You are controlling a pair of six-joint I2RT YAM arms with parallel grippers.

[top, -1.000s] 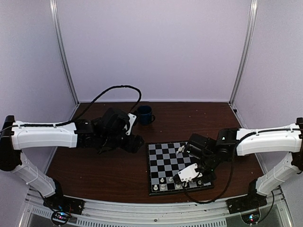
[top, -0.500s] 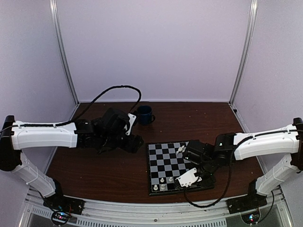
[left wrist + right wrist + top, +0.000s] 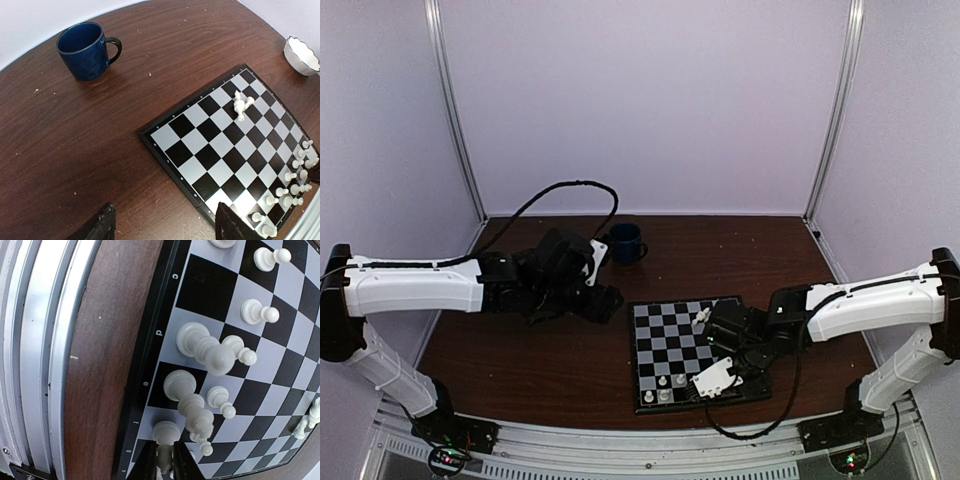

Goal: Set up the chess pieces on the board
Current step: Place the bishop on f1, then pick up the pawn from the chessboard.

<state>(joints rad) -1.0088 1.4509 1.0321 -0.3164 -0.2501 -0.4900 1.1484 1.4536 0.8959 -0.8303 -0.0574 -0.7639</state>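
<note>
Standing chess pieces (image 3: 205, 352) on board (image 3: 210, 285), mug (image 3: 85, 50) near; left fingers (image 3: 97, 226) wide, empty; right fingers (image 3: 146, 469) hugging one, grip unclear

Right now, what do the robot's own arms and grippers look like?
The left arm and right arm have smooth white shells over black joints. The left gripper and right gripper are black, two-fingered; a white plate sits by the right one. A thin black cable loops off each arm.

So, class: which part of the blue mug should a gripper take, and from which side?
Probably the rim of the blue mug, from above, with one finger inside the wall and away from the handle. The mug stands upright, its mouth is open, and the handle juts to one side.
</note>
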